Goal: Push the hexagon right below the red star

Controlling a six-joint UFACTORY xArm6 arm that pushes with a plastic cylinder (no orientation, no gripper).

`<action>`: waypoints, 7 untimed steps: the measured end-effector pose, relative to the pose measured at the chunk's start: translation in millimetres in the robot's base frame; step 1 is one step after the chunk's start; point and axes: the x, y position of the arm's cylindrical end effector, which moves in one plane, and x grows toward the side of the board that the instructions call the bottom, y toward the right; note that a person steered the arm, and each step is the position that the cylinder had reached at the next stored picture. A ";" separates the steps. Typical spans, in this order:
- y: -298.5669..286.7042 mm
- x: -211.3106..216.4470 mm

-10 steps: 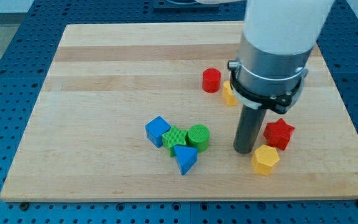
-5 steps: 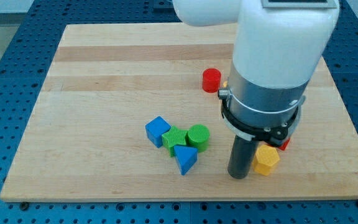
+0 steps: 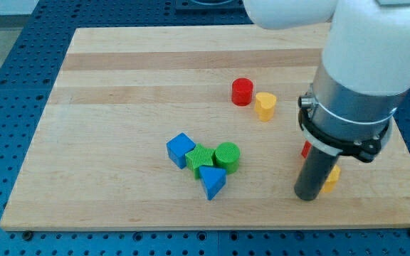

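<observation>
My tip (image 3: 309, 195) rests on the wooden board (image 3: 119, 85) near its bottom right. The yellow hexagon (image 3: 331, 180) shows only as a sliver right of the rod, touching it. The red star (image 3: 305, 150) is almost fully hidden behind the arm; only a small red edge shows at the rod's left, just above the hexagon.
A red cylinder (image 3: 242, 92) and a yellow heart-like block (image 3: 265, 106) sit above the tip. A cluster at the view's middle holds a blue cube (image 3: 181, 150), a green block (image 3: 200, 157), a green cylinder (image 3: 227, 156) and a blue triangle (image 3: 212, 183).
My tip moved toward the view's bottom, then to the view's right, pushing the yellow hexagon rightward. The arm now hides most of the red star and uncovers the yellow heart-like block.
</observation>
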 end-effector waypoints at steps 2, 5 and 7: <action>21.7 -2.9; 23.8 -10.6; 7.2 -19.6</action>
